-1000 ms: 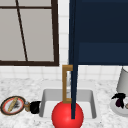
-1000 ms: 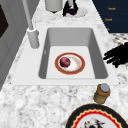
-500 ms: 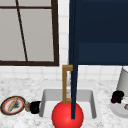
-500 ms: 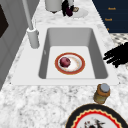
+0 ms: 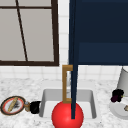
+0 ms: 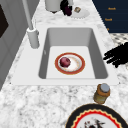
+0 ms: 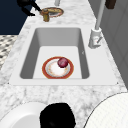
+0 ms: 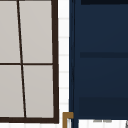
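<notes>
In the front view the small jar (image 5: 26,106) stands on the speckled marble desk (image 5: 25,86) left of the sink (image 5: 50,96), amber-bodied with a pale cap, touching the rim of a round patterned plate (image 5: 12,105). The left robot hand (image 5: 35,107) is just beside the jar, on its sink side. A glossy red ball (image 5: 67,116) sits low at the sink's front, crossed by the edge of a navy cabinet door (image 5: 100,30) with a squared brass handle (image 5: 65,83). At the right, the right robot hand (image 5: 117,95) hangs over a white plate (image 5: 117,110), beside a grey canister (image 5: 124,80). Whether that hand is spread or closed cannot be told. The left side view shows the jar (image 6: 102,93) as a squat cylinder with a grey lid, at the near corner of the sink. The left robot hand (image 6: 116,55) floats past it at the desk's front edge, its fingers spread and straight, pinching nothing. In the smooth grey basin lies a red-rimmed dish (image 6: 57,62) carrying a dark red fruit (image 6: 65,62). A pale faucet (image 6: 32,37) rises at the left. In the right side view the jar (image 7: 45,15) stands far off against the patterned plate (image 7: 53,11), with the left robot hand (image 7: 26,5) near it. The right robot hand (image 7: 57,117) is a rounded black mass close up, at the white plate (image 7: 20,115). The upper view shows a dark-framed window (image 8: 27,57) and the flat navy cabinet (image 8: 102,57).
</notes>
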Available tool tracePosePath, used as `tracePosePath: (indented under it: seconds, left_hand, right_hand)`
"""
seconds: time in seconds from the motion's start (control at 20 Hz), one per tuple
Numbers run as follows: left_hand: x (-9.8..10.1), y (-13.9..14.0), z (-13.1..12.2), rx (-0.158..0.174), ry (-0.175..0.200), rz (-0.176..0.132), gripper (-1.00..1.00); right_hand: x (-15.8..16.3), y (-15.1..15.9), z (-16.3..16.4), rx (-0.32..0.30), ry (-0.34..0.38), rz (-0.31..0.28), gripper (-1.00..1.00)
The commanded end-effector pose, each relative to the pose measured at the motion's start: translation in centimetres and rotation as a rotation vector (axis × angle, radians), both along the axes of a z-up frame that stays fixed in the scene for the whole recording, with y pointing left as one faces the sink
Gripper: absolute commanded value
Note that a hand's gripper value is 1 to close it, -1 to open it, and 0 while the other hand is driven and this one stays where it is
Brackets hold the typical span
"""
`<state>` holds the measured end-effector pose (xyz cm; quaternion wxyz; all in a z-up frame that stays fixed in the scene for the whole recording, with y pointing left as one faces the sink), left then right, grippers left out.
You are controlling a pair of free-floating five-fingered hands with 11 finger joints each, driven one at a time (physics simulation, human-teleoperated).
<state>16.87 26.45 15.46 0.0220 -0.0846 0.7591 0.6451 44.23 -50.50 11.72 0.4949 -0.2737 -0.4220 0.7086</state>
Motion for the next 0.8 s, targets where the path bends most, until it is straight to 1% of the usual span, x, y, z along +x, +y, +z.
tracePosePath:
  seconds: [0.0,0.15,0.2,0.25,0.3,0.35,0.4,0.45,0.5,0.55,0.6,0.7,0.75]
  left_hand:
    - [0.0,0.0,0.0,0.000,0.000,0.000,0.00]
    - [0.0,0.0,0.0,0.000,0.000,0.000,0.00]
    - [0.0,0.0,0.0,0.000,0.000,0.000,0.00]
    - [0.0,0.0,0.0,0.000,0.000,0.000,0.00]
    - [0.0,0.0,0.0,0.000,0.000,0.000,0.00]
    - [0.0,0.0,0.0,0.000,0.000,0.000,0.00]
    - [0.0,0.0,0.0,0.000,0.000,0.000,0.00]
    - [0.0,0.0,0.0,0.000,0.000,0.000,0.00]
    - [0.0,0.0,0.0,0.000,0.000,0.000,0.00]
    - [0.0,0.0,0.0,0.000,0.000,0.000,0.00]
    - [0.0,0.0,0.0,0.000,0.000,0.000,0.00]
    - [0.0,0.0,0.0,0.000,0.000,0.000,0.00]
    - [0.0,0.0,0.0,0.000,0.000,0.000,0.00]
  right_hand:
    - [1.1,-0.2,1.8,0.000,-0.012,-0.026,1.00]
    - [0.5,0.1,3.0,0.017,0.006,-0.041,1.00]
    - [0.3,0.5,3.4,0.032,0.001,-0.046,1.00]
    - [0.2,0.9,3.7,0.034,-0.015,-0.057,1.00]
    - [0.4,1.4,4.1,0.034,0.000,-0.036,1.00]
    - [0.3,0.9,4.5,0.040,-0.004,-0.032,1.00]
    - [0.4,1.4,4.6,0.026,-0.010,-0.033,1.00]
    - [0.6,1.4,4.5,0.021,-0.009,-0.024,1.00]
    - [0.5,1.6,4.4,0.003,-0.011,-0.012,1.00]
    - [0.4,1.9,4.9,0.000,-0.033,-0.015,1.00]
    - [0.5,2.4,5.5,-0.001,-0.039,-0.026,1.00]
    - [0.5,3.1,6.6,0.034,-0.032,-0.038,1.00]
    - [0.3,3.8,7.1,0.035,-0.035,-0.045,1.00]
